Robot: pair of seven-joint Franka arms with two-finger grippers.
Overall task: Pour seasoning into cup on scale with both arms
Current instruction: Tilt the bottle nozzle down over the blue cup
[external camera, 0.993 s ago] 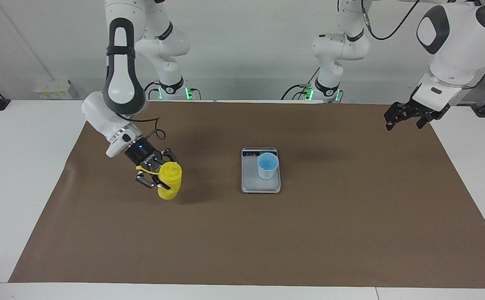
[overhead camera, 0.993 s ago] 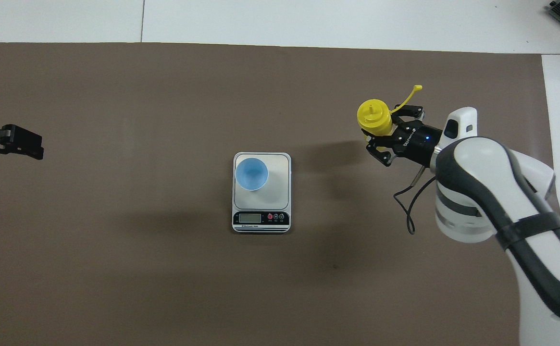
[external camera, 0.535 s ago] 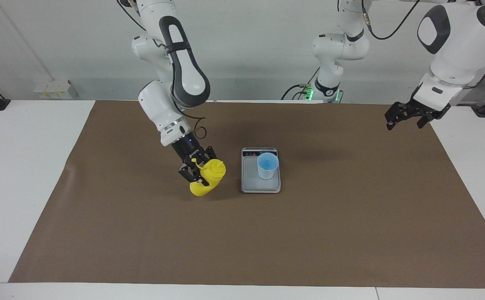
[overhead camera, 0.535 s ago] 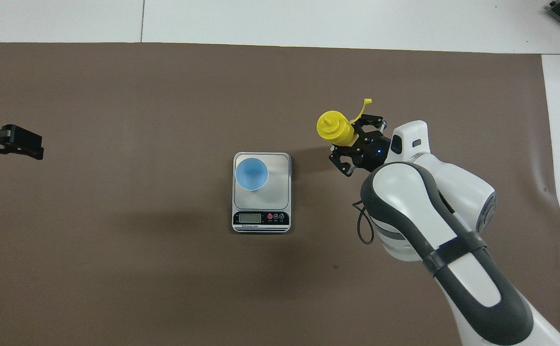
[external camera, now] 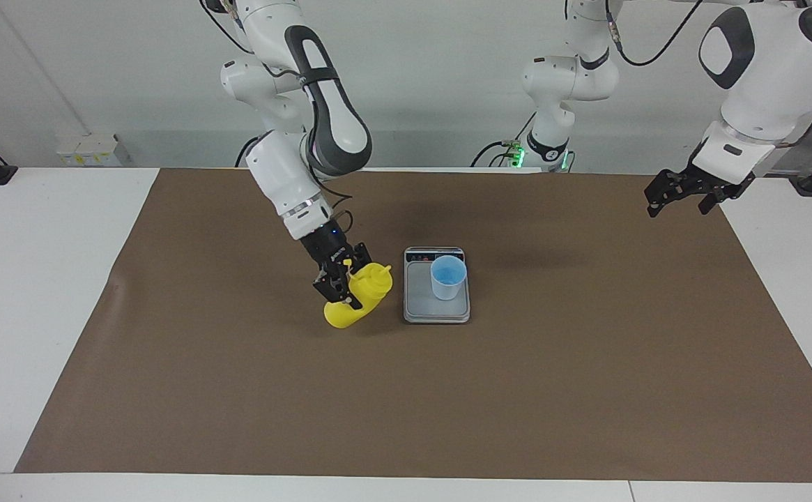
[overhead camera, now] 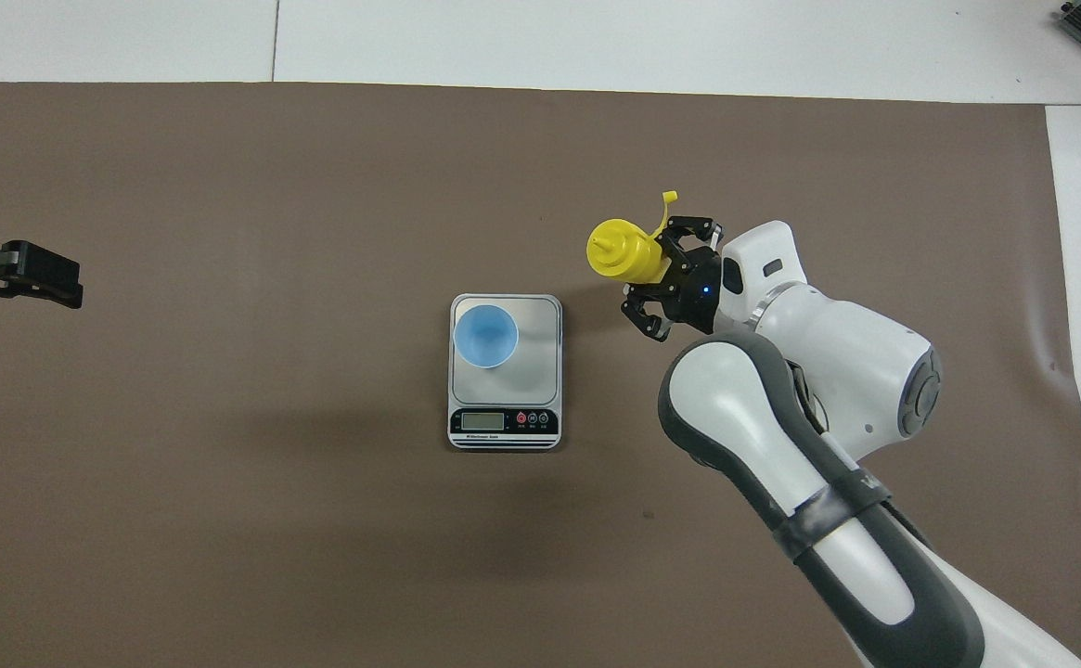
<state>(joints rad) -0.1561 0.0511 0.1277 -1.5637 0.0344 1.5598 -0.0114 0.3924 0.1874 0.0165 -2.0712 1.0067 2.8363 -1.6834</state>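
Compared with the moment before, the right hand has carried the yellow squeeze bottle closer to the kitchen scale, and the bottle now leans more, its nozzle top pointing toward the scale. The fingers of the right hand are pinching the bottle around its middle. The bottle is now just beside the scale, at the side toward the right arm's end of the bench, but not over it. The left hand has not moved; it waits with its fingers spread, over the edge of the brown mat at the left arm's end.

The light blue cup stands upright on the grey weighing plate, in the corner that is farther from the robots in the overhead view and toward the left arm's end. The overhead view shows the dark display strip at the end of the scale nearer to the robots, and the thin yellow cap strap sticking out from the bottle; in the facing view the hand covers the strap mostly. The facing view shows the bottom of the bottle in the air, well above the mat.

The mat is open all around the scale, and the white bench is bare past the ends of the mat
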